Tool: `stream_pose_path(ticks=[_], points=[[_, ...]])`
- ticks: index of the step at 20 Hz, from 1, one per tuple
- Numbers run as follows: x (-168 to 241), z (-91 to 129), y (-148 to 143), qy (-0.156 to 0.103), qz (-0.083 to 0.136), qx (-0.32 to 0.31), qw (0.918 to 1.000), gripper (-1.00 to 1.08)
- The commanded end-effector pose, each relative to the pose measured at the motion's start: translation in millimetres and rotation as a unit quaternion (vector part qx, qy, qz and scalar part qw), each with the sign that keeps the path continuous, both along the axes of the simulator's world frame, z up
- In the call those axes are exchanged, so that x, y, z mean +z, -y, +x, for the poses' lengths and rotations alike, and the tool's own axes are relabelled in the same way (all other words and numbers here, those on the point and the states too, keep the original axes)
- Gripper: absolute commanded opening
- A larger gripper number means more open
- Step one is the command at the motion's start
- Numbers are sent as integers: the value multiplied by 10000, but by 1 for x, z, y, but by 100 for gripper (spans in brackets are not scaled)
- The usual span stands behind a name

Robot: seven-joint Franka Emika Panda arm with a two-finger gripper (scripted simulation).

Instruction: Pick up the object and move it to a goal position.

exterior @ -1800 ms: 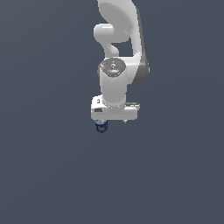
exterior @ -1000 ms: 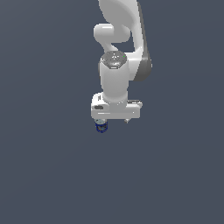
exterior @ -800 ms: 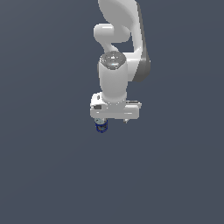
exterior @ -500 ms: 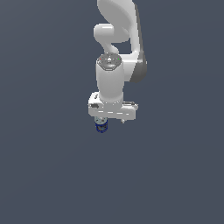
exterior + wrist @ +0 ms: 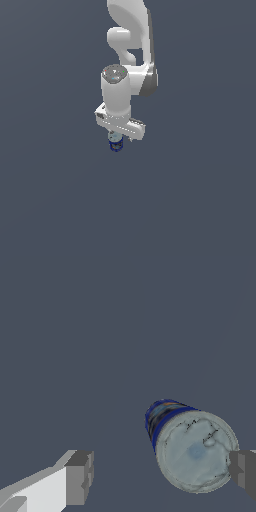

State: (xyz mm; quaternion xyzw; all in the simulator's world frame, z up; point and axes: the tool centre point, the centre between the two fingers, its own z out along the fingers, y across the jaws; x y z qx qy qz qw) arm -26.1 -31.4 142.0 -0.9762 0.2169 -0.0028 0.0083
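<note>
Can (image 5: 192, 451), dark blue with pale top, standing beneath the tool (image 5: 160, 476), whose fingers (image 5: 80, 477) are spread wide, one touching its rim, apparently aligning for pickup.

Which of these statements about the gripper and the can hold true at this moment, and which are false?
1. The gripper has its fingers spread apart. True.
2. The dark-blue can touches both fingers. False: one finger is at its rim, while the other finger stands well clear of it.
3. The can's pale top faces the wrist camera. True.
4. In the exterior view, the can shows above the arm's wrist. False: it shows just below the gripper.
5. Several other objects lie around the can. False: only the plain dark surface shows.
</note>
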Motion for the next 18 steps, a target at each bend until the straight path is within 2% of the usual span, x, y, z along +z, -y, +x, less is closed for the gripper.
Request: stream_pose_path(ticks=[1, 10, 18], points=[[-5, -7, 8, -17, -18, -379, 9993, 100], [-16, -25, 27, -50, -60, -1219, 9925, 100], [-18, -28, 30, -56, -67, -1352, 9908, 100]])
